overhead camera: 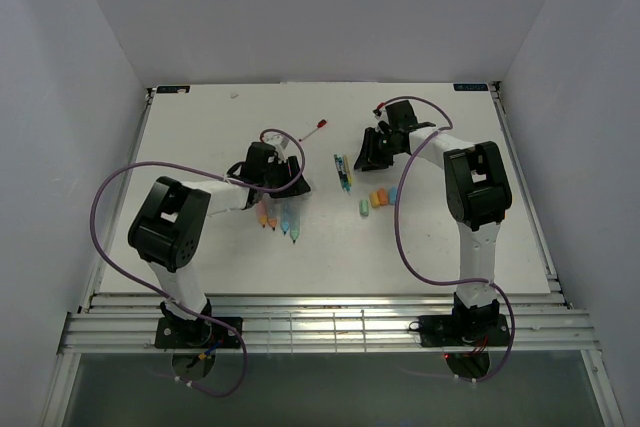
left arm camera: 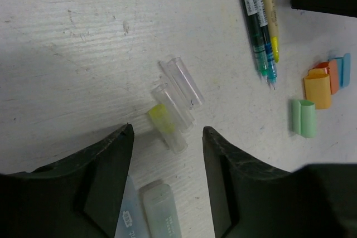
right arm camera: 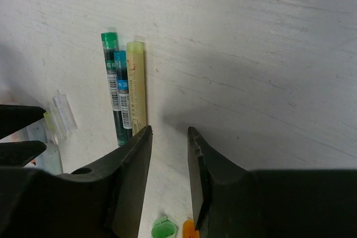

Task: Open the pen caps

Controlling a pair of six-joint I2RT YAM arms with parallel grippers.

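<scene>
1. Fingers of the left gripper (left arm camera: 167,132) stand parted, empty; clear tubes (left arm camera: 178,101) lie just ahead.
2. Right gripper (right arm camera: 169,132) is narrowly parted, empty; bare table (right arm camera: 268,54) ahead, pens (right arm camera: 125,87) ahead-left.
3. Caps (left arm camera: 304,118) lie right of the left fingers.

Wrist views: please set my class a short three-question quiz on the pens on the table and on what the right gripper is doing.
1. True or false: the right gripper is open and grips nothing.
2. How many thin pens lie side by side on the table? A two, B three, C five.
3. Fill in: the middle one of those pens is ___.
Key: 1 true; 2 B; 3 blue.
</scene>
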